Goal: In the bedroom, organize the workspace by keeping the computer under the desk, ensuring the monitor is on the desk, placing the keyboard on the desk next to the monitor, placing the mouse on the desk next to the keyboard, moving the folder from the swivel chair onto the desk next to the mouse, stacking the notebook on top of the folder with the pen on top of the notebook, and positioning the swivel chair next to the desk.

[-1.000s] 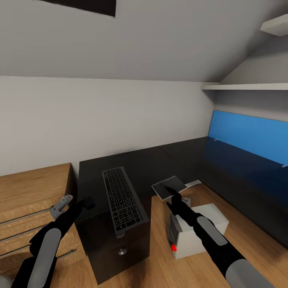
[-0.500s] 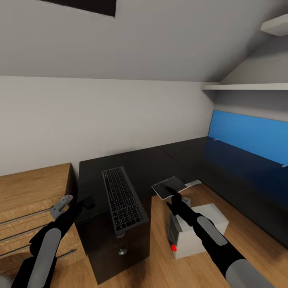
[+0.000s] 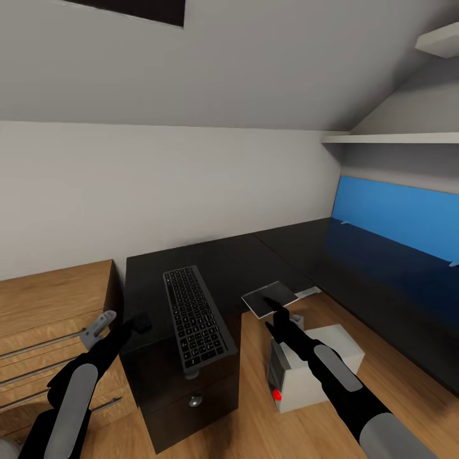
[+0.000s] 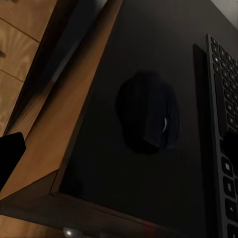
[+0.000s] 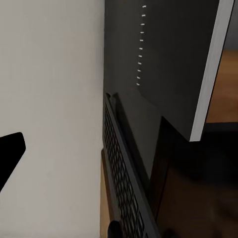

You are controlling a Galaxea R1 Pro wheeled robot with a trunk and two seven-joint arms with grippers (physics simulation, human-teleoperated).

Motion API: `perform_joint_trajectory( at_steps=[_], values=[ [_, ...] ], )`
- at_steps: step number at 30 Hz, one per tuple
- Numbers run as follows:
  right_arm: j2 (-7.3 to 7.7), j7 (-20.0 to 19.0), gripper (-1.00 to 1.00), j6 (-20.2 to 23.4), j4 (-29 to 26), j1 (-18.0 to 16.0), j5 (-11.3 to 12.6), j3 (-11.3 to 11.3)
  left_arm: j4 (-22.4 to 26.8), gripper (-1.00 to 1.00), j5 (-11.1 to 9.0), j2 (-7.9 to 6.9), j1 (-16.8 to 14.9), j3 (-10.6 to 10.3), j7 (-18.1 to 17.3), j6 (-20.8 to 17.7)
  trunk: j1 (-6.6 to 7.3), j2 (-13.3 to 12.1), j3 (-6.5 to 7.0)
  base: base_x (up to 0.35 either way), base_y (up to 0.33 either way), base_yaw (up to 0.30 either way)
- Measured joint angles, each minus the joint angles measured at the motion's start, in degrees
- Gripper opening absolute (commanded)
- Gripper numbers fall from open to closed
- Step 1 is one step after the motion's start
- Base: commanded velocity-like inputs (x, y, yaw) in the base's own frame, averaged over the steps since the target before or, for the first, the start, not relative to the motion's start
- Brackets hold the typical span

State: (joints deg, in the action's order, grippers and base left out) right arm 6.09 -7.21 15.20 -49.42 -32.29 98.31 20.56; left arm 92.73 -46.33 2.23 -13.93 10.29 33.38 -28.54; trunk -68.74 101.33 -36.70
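Far left: light-wood drawer unit (image 3: 44,319) with metal rail handles. Left hand (image 3: 137,324) hangs over the left front corner of the black drawer cabinet (image 3: 191,408), right above the mouse (image 4: 147,118) (dark, rounded, lying flat on the cabinet top, just left of the keyboard, not touching it). Left hand grip: empty, the mouse lies below it in left wrist view.

Keyboard (image 3: 196,317) lies lengthwise on the cabinet top, front end slightly past the front edge.

Right of it, the notebook (image 3: 272,298), thin dark cover with pale edge, sits on the front edge of the black desk top, behind the computer (image 3: 315,370) (light grey tower, red light low on the front, standing on the wood floor between cabinet and counter). Right hand (image 3: 278,319) is at the notebook's near edge; how wide it is, cannot tell.

Far right: the counter (image 3: 382,287), glossy black top, blue panel (image 3: 401,217) along its back, white shelf (image 3: 389,137) above.
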Motion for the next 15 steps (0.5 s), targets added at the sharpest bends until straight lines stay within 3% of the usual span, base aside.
perform_joint_trajectory(
  at_steps=[15],
  values=[
    [0.0, 0.1, 1.0, -0.3, 0.0, 0.0, 0.3, 0.0, 0.0, 1.0, 0.0, 0.01, 0.0, 0.0, 0.0, 0.0, 0.0, 0.0, 0.0, 0.0, 0.0, 0.0]
  ],
)
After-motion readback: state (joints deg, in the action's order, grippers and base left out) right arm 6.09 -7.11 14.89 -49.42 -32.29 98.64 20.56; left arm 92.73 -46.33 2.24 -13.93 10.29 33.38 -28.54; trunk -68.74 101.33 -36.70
